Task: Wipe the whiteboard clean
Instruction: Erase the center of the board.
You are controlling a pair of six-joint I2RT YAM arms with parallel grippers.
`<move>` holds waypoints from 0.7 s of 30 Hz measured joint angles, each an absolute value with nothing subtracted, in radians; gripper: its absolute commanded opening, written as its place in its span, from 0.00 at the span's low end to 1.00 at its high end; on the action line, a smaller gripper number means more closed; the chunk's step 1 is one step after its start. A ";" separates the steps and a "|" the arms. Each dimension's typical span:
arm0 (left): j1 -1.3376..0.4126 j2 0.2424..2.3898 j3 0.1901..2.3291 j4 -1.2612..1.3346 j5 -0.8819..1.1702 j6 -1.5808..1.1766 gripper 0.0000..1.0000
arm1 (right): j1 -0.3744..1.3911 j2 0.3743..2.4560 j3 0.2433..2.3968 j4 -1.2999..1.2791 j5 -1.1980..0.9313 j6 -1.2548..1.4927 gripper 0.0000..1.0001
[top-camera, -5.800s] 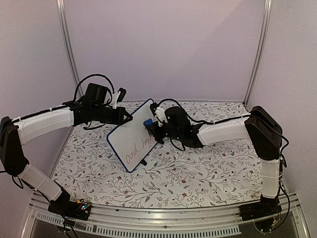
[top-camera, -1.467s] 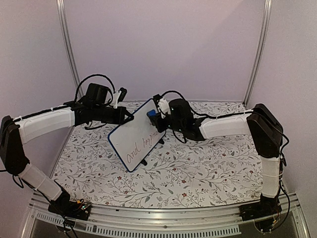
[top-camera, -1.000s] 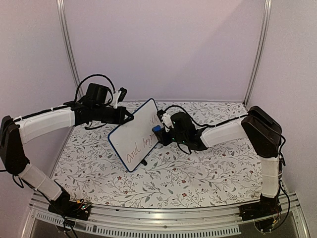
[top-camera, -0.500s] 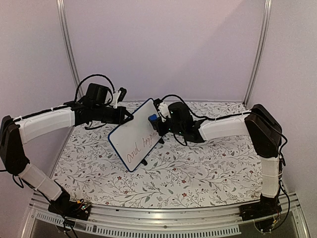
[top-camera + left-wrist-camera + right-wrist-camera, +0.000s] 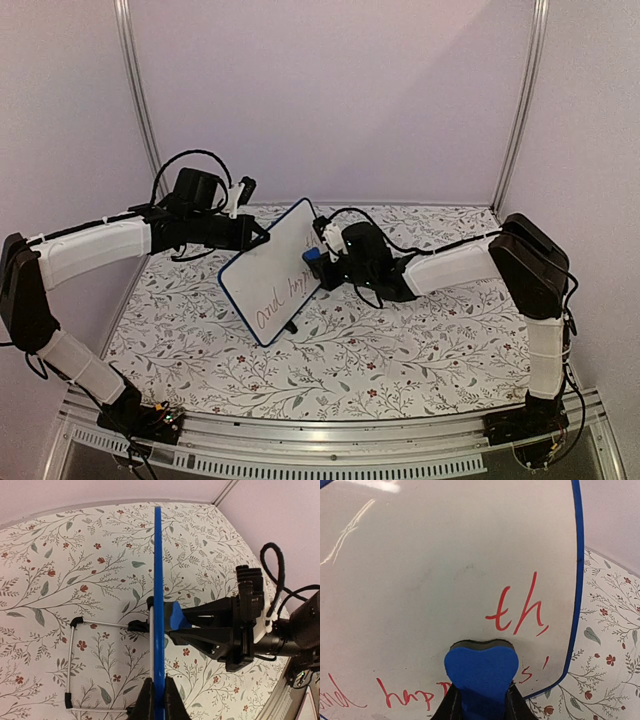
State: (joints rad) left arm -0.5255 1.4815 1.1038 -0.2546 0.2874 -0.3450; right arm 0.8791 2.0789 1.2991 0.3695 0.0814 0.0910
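The whiteboard point(image 5: 272, 270) is white with a blue edge and stands tilted on the flowered table. My left gripper point(image 5: 258, 237) is shut on its upper left edge; the left wrist view shows the board edge-on point(image 5: 158, 580) between my pinching jaws. Red handwriting remains along its lower part and right side point(image 5: 520, 610). My right gripper point(image 5: 318, 256) is shut on a small blue eraser point(image 5: 481, 672) and presses it against the board's face near the right edge. The eraser point(image 5: 176, 616) also shows against the board in the left wrist view.
The board's wire stand with black feet point(image 5: 72, 665) rests on the flowered tablecloth point(image 5: 420, 330). Purple walls and two metal posts point(image 5: 135, 100) enclose the back. The right arm point(image 5: 455, 262) stretches across the middle of the table.
My right gripper has been moving the eraser up and down along the board's right side; in the last half second it shifted slightly down and right. The left gripper and the board stayed still.
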 measured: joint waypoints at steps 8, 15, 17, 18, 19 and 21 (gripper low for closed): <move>-0.525 1.482 1.104 -0.252 0.292 -0.345 0.00 | 0.899 2.079 1.243 0.373 0.076 0.116 0.16; -0.525 1.482 1.104 -0.252 0.287 -0.346 0.00 | 0.896 2.079 1.294 0.329 0.093 0.101 0.17; -0.525 1.482 1.104 -0.253 0.282 -0.346 0.00 | 0.890 2.079 1.332 0.315 0.097 0.091 0.17; -0.525 1.482 1.104 -0.253 0.281 -0.346 0.00 | 0.888 2.079 1.349 0.311 0.099 0.088 0.17; -0.525 1.482 1.104 -0.253 0.280 -0.346 0.00 | 0.883 2.079 1.369 0.306 0.099 0.083 0.17; -0.525 1.482 1.104 -0.253 0.280 -0.346 0.00 | 0.878 2.079 1.401 0.306 0.100 0.073 0.17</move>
State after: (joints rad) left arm -0.5255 1.4818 1.1038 -0.2531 0.2802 -0.3458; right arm 0.8783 2.0789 1.4006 0.3058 0.0998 0.0734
